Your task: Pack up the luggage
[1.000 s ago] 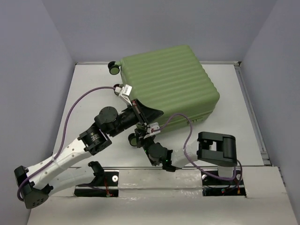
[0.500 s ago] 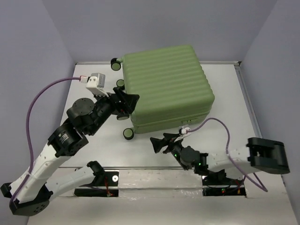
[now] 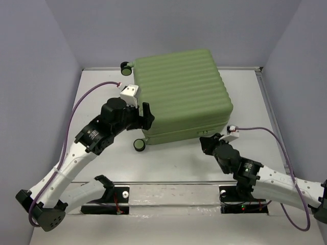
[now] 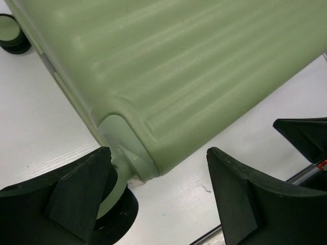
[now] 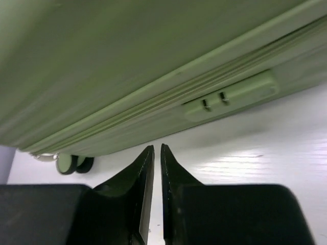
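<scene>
**Closed luggage flanked by both grippers**

The left gripper (image 4: pixel 158 155) is at the near-left corner of the luggage (image 3: pixel 181 94), its fingers (image 4: pixel 76 196) spread wide with nothing held between them. One finger sits just beside the black wheel (image 3: pixel 138 145) at that corner. The green luggage lies shut and flat on the white table (image 3: pixel 97 97), toward the far wall, ribbed shell facing up. The right gripper (image 5: pixel 154 153) points at the luggage's near side, under the seam. Its fingers are pressed almost together, with only a thin slit between them and nothing in it
</scene>
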### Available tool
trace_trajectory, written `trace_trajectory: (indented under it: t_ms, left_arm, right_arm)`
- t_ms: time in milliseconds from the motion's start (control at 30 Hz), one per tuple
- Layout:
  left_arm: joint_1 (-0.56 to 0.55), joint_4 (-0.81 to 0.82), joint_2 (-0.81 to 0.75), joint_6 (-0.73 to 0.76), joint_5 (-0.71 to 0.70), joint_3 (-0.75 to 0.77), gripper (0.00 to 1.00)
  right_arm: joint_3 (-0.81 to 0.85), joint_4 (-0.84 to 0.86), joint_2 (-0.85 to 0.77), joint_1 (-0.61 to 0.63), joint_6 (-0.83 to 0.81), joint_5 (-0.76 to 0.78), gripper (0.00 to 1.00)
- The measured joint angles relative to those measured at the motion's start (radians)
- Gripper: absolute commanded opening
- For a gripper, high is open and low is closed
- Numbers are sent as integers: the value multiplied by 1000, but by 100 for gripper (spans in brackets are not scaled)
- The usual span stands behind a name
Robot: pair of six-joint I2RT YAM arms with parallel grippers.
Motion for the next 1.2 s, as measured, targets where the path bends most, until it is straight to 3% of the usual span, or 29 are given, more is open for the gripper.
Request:
trace_trajectory:
  t_ms: [367,467,667,800,1067,1200]
  left_arm:
    - [13,-36,-28,43,-238,-9,91]
    - [21,-47,-16,53,-249,-8,85]
    - [31,-25,44,64,-154,-22,71]
    - [37,16,54,61,-98,-46,57]
    - [39,199,89,34,66,-119,49]
    - [29,373,132,-7,193,-182,47]
  right_arm:
    - [42,-106,106,-334,-90,-157,11]
    - [53,-99,135,-390,-117,-208,11]
    - [69,-76,179,-485,-159,-291,11]
    - [98,-53,217,-575,-194,-378,11]
    - [185,-16,327,-674,-299,-460,12]
    - [289,-18,383,-742,-361,-506,17]
